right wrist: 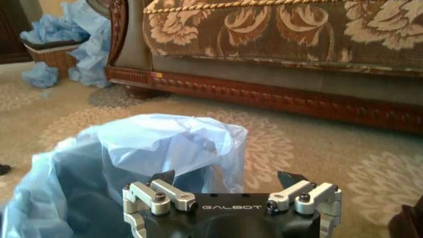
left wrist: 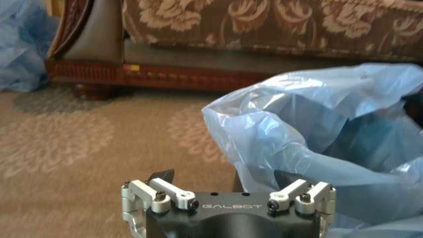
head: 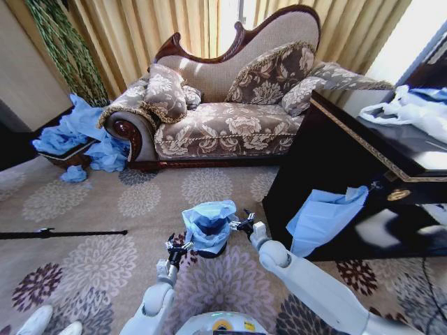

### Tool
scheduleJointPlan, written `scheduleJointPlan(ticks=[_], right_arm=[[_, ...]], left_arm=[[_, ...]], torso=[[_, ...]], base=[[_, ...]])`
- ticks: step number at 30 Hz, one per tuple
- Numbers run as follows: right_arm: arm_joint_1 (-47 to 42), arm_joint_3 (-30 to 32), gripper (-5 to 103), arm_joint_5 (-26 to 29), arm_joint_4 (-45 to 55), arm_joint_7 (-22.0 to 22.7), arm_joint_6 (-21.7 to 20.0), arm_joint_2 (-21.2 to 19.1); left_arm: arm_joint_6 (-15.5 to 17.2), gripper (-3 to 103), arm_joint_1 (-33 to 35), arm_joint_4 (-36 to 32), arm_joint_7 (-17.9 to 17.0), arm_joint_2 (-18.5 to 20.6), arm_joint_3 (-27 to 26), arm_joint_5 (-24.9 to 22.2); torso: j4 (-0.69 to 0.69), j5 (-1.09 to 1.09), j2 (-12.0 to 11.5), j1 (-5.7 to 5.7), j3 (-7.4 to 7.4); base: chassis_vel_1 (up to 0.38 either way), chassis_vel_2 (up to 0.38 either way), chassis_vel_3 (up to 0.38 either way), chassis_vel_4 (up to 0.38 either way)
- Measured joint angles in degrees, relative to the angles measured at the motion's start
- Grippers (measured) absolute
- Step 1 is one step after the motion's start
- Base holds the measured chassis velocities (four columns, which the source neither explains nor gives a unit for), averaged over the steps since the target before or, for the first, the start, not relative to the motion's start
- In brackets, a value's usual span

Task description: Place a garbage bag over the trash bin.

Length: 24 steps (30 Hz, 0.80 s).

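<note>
The sofa (head: 230,112) is standing at 12 o'clock on the patterned carpet (head: 105,216). The dark cabinet (head: 363,174) is sitting at 3 o'clock. The trash bin (head: 209,250) is standing on the carpet at centre, at 6 o'clock of the sofa. The garbage bag (head: 208,222) is draping over the bin mouth. The right gripper (head: 244,225) is hovering at the bin's 3 o'clock, fingers spread wide, holding nothing. The left gripper (head: 176,246) is hovering at 9 o'clock, fingers likewise spread, holding nothing

Daylight glares through the curtains (head: 209,28), the head view bends at its edges, wrist views look soft.
</note>
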Motion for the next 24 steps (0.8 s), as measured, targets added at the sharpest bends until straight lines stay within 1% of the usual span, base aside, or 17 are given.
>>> scheduleJointPlan(ticks=[1,3,5,6,9,10,12,14,17,23,24], right_arm=[[0.00,0.00,100,0.00,0.00,0.00,0.00,0.00],[-0.33,0.02,100,-0.03,0.42,0.48,0.12,0.59],[-0.38,0.00,100,-0.03,0.85,0.62,0.27,0.71],[-0.38,0.00,100,-0.03,0.85,0.62,0.27,0.71],[-0.52,-0.08,100,0.07,1.52,0.69,0.66,0.57],[-0.52,-0.08,100,0.07,1.52,0.69,0.66,0.57],[-0.69,0.11,100,0.26,1.92,0.93,0.74,0.56],[-0.72,0.23,100,0.30,2.07,1.02,0.78,0.55],[-0.75,0.83,100,0.78,3.13,1.25,0.77,0.05],[-1.40,1.89,100,1.03,4.90,1.44,0.59,-0.91],[-1.40,1.89,100,1.03,4.90,1.44,0.59,-0.91]], left_arm=[[0.00,100,0.00,0.00,0.00,0.00,0.00,0.00],[-1.40,100,-0.38,2.24,-0.36,-0.17,-0.01,-0.02],[-3.00,100,-0.76,4.48,-1.54,-0.10,-0.02,-0.16],[-3.00,100,-0.76,4.48,-1.54,-0.10,-0.02,-0.16],[-4.16,100,-0.91,6.28,-4.03,-0.01,-0.19,-1.14],[-4.16,100,-0.91,6.28,-4.03,-0.01,-0.19,-1.14],[-4.17,100,-0.72,6.20,-5.45,0.10,-0.35,-2.22],[-4.17,100,-0.64,5.99,-5.72,0.15,-0.41,-2.53],[-3.91,100,-0.60,4.17,-6.38,0.49,-0.48,-4.62],[-3.67,100,-0.78,0.27,-6.30,0.10,-0.18,-8.04],[-3.67,100,-0.78,0.27,-6.30,0.10,-0.18,-8.04]], torso=[[0.00,0.00,0.00,0.00,0.00],[-0.01,-0.02,0.00,0.00,0.00],[0.00,-0.01,0.00,0.00,0.00],[0.00,-0.01,0.00,0.00,0.00],[0.00,-0.01,0.00,0.00,0.00],[0.00,-0.01,0.00,0.00,0.00],[-0.01,-0.01,0.00,0.00,0.00],[0.00,-0.01,0.00,0.00,0.00],[0.00,0.00,0.00,0.00,0.00],[0.00,0.00,0.00,0.00,0.00],[0.00,0.00,0.00,0.00,0.00]], base=[[0.000,0.000,0.000,0.000],[0.000,0.000,0.000,0.000],[0.000,0.000,0.000,0.000],[0.000,0.000,0.000,0.000],[0.000,0.000,0.000,0.000],[0.000,0.000,0.000,0.000],[0.000,0.000,0.000,0.000],[0.000,0.000,0.000,0.000],[0.000,0.000,0.000,0.000],[0.000,0.000,0.000,0.000],[0.000,0.000,0.000,0.000]])
